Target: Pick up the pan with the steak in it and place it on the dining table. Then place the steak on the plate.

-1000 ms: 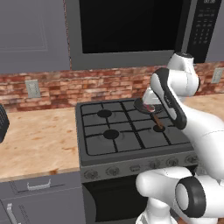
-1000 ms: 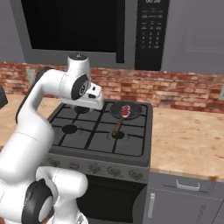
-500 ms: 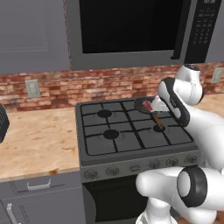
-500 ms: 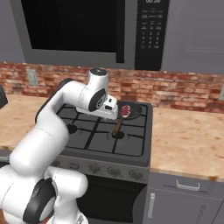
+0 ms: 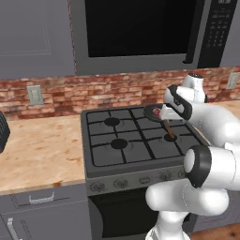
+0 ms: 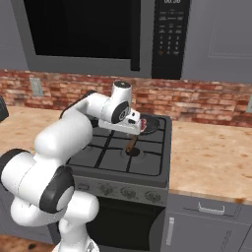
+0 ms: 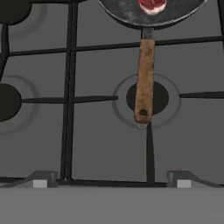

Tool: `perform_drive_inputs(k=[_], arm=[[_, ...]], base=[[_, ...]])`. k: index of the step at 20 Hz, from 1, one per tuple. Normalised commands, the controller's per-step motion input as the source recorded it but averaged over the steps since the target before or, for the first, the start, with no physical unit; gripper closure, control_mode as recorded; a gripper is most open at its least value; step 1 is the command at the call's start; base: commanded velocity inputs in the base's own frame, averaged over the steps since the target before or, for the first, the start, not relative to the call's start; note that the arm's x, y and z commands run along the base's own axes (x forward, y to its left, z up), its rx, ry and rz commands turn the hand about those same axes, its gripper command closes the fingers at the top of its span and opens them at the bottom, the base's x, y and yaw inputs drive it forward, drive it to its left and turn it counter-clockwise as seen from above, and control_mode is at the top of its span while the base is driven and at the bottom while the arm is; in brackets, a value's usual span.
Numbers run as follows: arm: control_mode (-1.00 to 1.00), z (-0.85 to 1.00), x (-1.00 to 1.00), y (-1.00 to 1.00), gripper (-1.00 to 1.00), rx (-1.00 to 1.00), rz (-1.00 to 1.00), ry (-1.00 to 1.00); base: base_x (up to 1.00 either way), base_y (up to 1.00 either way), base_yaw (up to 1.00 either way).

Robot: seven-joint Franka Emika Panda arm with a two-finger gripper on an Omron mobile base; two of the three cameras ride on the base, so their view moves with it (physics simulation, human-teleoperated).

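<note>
The black pan (image 7: pixel 131 15) sits on the stove's back right burner, its brown wooden handle (image 7: pixel 144 83) reaching out over the front right burner. The red steak (image 7: pixel 152 5) lies inside the pan. My gripper (image 7: pixel 111 181) hovers open above the front of the stove, looking down on the handle's end, with nothing between its fingertips (image 7: pixel 41 179). From the right base view the pan (image 6: pixel 153 124) lies just right of my hand, with the handle (image 6: pixel 131 143) below it. The left base view shows the pan (image 5: pixel 153 111) partly behind my hand. The dining table and the plate are out of view.
The black four-burner stove (image 5: pixel 117 143) has knobs along its front edge. Light wooden counters flank it on the left (image 5: pixel 37 150) and right (image 6: pixel 211 157). A microwave (image 5: pixel 136 28) hangs above, over a brick backsplash. A dark object (image 5: pixel 2 131) stands at the far left.
The arm has swung right across the stove and come down, bringing the hand from the back left burner to beside the pan's handle. The jaws stay open. Pan and steak have not moved.
</note>
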Motion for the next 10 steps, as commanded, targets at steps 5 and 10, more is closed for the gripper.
perform_drive_inputs(k=[5, 10], arm=[[-1.00, -0.26, 0.39, -0.17, -1.00, -0.03, 0.00, 0.01], [-1.00, -0.32, 0.23, -0.11, -1.00, -0.03, 0.00, -0.01]], base=[[0.00, 0.00, 0.00], [0.00, 0.00, 0.00]])
